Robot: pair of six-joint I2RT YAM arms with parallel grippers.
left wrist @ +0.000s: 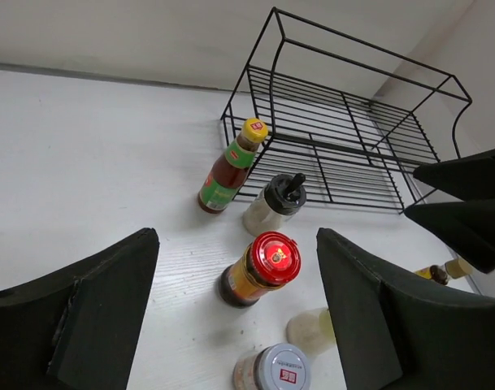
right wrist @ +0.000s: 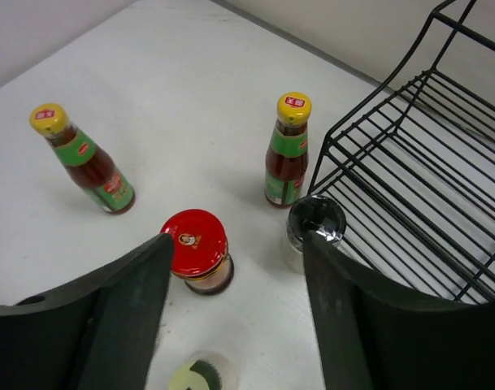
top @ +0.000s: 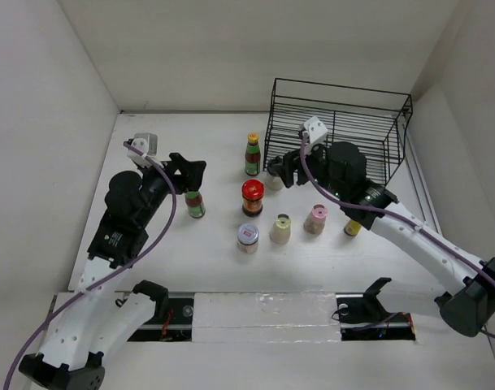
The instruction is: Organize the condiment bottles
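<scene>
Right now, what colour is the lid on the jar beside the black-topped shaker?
Red. The jar shows its lid best in the left wrist view.

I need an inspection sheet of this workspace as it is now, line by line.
Surface: white table, no spill seen.
Job's things: sauce bottle and black-capped shaker beside the black wire rack; red-lidded jar, silver-lidded jar, cream shaker, pink-capped shaker mid-table; second sauce bottle by the left gripper; small bottle partly under the right arm.
Clutter: only the rack, no bottle seen inside.
Grippers: left open; right gripper open; both hold nothing.
Cables: left purple cable, right purple cable, each along its arm.
Surroundings: white walls on three sides.
</scene>
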